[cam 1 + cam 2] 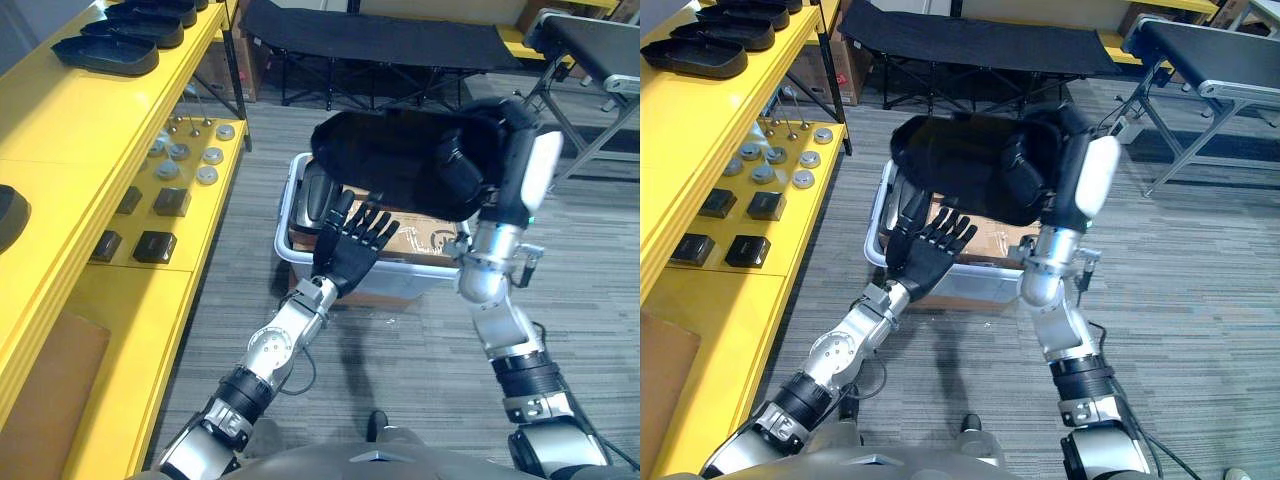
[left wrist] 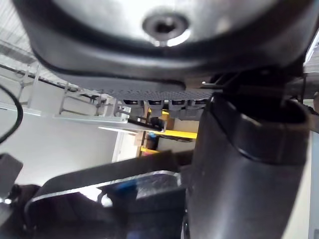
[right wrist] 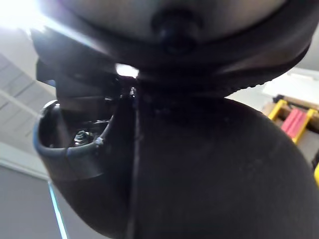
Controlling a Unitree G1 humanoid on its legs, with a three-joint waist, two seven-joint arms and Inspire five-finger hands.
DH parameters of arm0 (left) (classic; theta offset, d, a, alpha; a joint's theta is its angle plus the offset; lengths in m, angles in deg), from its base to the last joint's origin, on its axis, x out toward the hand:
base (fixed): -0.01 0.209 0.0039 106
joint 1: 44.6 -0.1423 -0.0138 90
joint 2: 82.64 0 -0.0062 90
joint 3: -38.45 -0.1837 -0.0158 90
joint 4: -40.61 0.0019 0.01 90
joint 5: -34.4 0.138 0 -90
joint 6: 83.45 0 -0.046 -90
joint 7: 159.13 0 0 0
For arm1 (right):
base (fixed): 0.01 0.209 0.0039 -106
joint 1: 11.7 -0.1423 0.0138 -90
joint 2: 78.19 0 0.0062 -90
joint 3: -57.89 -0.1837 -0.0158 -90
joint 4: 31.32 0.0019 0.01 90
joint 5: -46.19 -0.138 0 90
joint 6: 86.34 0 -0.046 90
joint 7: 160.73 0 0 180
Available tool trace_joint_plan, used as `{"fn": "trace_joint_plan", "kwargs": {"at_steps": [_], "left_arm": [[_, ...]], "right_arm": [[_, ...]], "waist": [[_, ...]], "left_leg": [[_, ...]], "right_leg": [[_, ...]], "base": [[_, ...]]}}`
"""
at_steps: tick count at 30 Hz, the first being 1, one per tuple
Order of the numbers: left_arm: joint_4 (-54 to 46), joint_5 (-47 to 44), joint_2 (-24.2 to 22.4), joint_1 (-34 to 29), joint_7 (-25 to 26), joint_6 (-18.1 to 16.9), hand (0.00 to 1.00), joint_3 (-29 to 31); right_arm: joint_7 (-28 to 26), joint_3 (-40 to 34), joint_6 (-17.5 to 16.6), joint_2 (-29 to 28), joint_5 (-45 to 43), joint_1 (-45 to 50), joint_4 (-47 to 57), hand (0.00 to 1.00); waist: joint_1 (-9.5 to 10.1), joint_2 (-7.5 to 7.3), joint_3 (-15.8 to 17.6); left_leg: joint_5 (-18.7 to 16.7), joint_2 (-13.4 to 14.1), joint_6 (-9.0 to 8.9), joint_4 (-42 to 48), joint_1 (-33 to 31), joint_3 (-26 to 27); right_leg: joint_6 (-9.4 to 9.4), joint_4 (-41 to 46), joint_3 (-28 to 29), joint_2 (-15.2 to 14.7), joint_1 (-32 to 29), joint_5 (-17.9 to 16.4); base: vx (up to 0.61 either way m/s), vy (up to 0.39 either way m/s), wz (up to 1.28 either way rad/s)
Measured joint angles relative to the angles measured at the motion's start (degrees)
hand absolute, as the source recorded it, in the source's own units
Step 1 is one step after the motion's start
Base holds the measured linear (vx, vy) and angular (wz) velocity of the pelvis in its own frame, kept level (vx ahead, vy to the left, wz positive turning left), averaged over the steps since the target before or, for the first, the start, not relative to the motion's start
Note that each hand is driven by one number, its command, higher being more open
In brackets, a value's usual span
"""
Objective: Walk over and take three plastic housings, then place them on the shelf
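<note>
While the right arm stands nearly upright from the elbow, its right hand [image 1: 505, 150] is raised to the top of its reach and clamped on the rim of a large black plastic housing [image 1: 395, 165]: the thumb sits inside the shell and the curled fingers press on the outside. The housing hangs in the air, hollow side turned toward the robot, above a white plastic bin [image 1: 290, 215] that sits on a cardboard box on the grey carpeted floor. The left arm stretches forward and up from the lower left, and the left hand [image 1: 352, 255] is held flat with its palm to the camera, fingers straight and slightly fanned, tips reaching up to just below the housing's lower edge; whether they touch it I cannot tell. Under that hand the bin holds a sheet of cardboard [image 1: 425, 240] and, against its left wall, another dark housing [image 1: 318, 200]. To the robot's left runs a yellow shelf [image 1: 80, 140], well apart from both hands. Its upper level carries a row of black housings [image 1: 110, 55], and its lower level holds a cluster of small metal discs [image 1: 185, 155] and several black blocks [image 1: 155, 245]. Beyond the bin stands a black folding cot [image 1: 370, 40].
</note>
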Motion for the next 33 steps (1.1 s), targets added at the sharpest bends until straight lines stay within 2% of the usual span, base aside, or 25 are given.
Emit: {"fn": "trace_joint_plan", "kwargs": {"at_steps": [4, 14, 15, 19, 21, 22, 23, 26, 30, 33], "left_arm": [[0.00, -3.30, -2.04, 0.01, -0.48, -2.96, 1.00, -2.66], [-0.01, -5.96, -2.45, 0.39, -0.37, -3.58, 1.00, -5.95], [-0.01, -5.95, -2.48, 0.48, -0.37, -3.95, 0.00, -6.43], [-0.06, -7.53, -2.62, 0.57, 0.77, -9.37, 0.00, -9.28], [-0.16, -8.05, -2.81, 0.57, 1.27, -13.93, 0.00, -9.76], [-0.17, -8.19, -2.94, 0.57, 1.69, -14.88, 0.00, -9.75], [-0.18, -8.44, -3.29, 0.57, 2.97, -17.59, 0.00, -9.74], [-0.18, -9.38, -3.60, 0.44, 4.78, -22.60, 0.00, -9.76], [-0.18, -9.12, -4.05, 0.30, 5.90, -24.82, 0.00, -10.26], [-0.17, -7.97, -5.04, -0.07, 6.99, -27.88, 0.00, -10.26]], "right_arm": [[-0.90, 2.84, -0.95, -0.80, -0.19, 1.77, -0.10, 0.00], [-1.25, 7.31, -3.30, -3.76, -2.93, 2.82, -2.67, 0.00], [-1.41, 7.88, -3.29, -3.95, -3.15, 2.88, -2.82, 0.00], [-1.63, 9.66, -3.33, -4.49, -3.49, 4.10, -3.09, 0.00], [-1.40, 9.69, -2.90, -5.17, -5.13, 4.24, -3.92, 0.00], [-1.22, 9.73, -2.91, -5.46, -5.41, 4.27, -4.08, 0.00], [-0.80, 10.85, -2.92, -5.78, -5.46, 4.36, -4.10, 0.00], [-0.66, 12.94, -2.90, -6.03, -5.43, 4.47, -4.19, 0.00], [-0.66, 12.92, -1.75, -7.89, -6.61, 4.50, -5.15, 0.00], [-0.48, 13.55, -1.63, -8.84, -6.48, 4.79, -5.17, 0.00]], "waist": [[0.01, -0.01, -0.01], [-0.17, -0.30, -0.54], [-0.18, -0.35, -0.58], [-0.16, -0.96, -1.24], [-0.17, -1.23, -1.50], [-0.17, -1.24, -1.58], [-0.35, -1.25, -1.79], [-0.73, -1.42, -2.08], [-0.60, -1.73, -2.28], [-0.85, -1.77, -2.31]], "left_leg": [[-0.26, -0.05, 0.22, 0.00, 0.02, -0.01], [-0.19, -0.54, 0.13, 0.01, 0.09, -0.05], [-0.19, -0.59, 0.14, 0.01, 0.09, -0.06], [-0.23, -0.94, 0.19, 0.01, 0.10, -0.35], [-0.24, -0.95, 0.19, 0.01, 0.22, -0.58], [-0.24, -0.94, 0.19, 0.01, 0.23, -0.60], [-0.25, -0.94, 0.19, 0.01, 0.24, -0.59], [-0.25, -0.93, 0.18, 0.01, 0.27, -0.61], [-0.25, -0.94, 0.17, 0.01, 0.34, -0.64], [-0.26, -0.93, 0.16, 0.00, 0.40, -0.62]], "right_leg": [[0.06, 0.00, -0.01, -0.03, 0.02, 0.03], [0.11, -0.04, -0.20, -0.52, 0.23, 0.04], [0.11, -0.06, -0.21, -0.56, 0.25, 0.04], [0.38, -0.72, -0.63, -0.82, 0.85, 0.21], [0.38, -0.77, -0.88, -0.81, 1.14, 0.21], [0.38, -0.77, -0.88, -0.80, 1.14, 0.21], [0.38, -0.80, -0.88, -0.80, 1.15, 0.21], [0.38, -0.81, -0.88, -0.79, 1.16, 0.21], [0.37, -0.80, -0.90, -0.79, 1.22, 0.20], [0.35, -0.80, -0.88, -0.79, 1.23, 0.19]], "base": [[-0.03, -0.010, 0.00], [0.00, 0.000, 0.00], [0.00, 0.000, 0.00], [-0.01, -0.010, 0.05], [-0.02, -0.012, 0.05], [-0.03, -0.013, 0.00], [0.00, 0.000, 0.00], [0.00, 0.000, 0.00], [0.00, 0.000, 0.00], [0.00, 0.000, 0.00]]}}
